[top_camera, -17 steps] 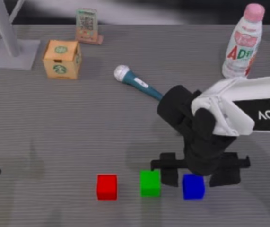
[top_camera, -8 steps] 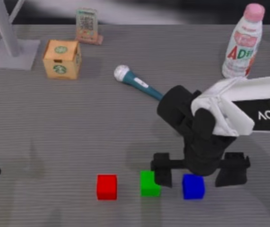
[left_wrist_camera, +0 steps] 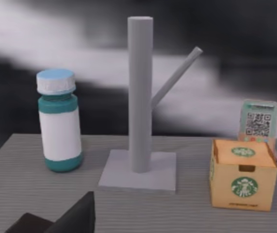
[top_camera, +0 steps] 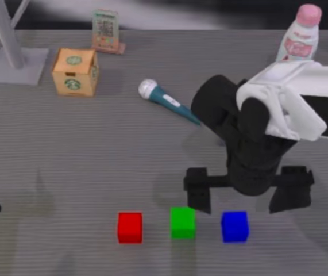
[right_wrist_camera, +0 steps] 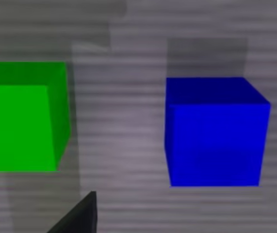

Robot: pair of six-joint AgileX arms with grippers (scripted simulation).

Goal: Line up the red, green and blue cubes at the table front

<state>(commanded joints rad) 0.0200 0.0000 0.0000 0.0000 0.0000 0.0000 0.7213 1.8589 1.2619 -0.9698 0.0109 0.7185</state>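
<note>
Lifting away, our right gripper (top_camera: 249,196) now hangs spread open at twelve o'clock of the blue cube (top_camera: 235,226), which sits released beside the green cube (top_camera: 182,222) and red cube (top_camera: 130,226) along the table (top_camera: 95,149) front.

The cardboard box (left_wrist_camera: 242,174) has round green logos, but their words are too small to read. Just behind the box, a small card (left_wrist_camera: 258,121) shows a square code. The bottle (top_camera: 299,35) has red letters I cannot read.

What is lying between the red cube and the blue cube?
The green cube lies between the red cube and blue cube, touching neither, as the top view shows.
</note>
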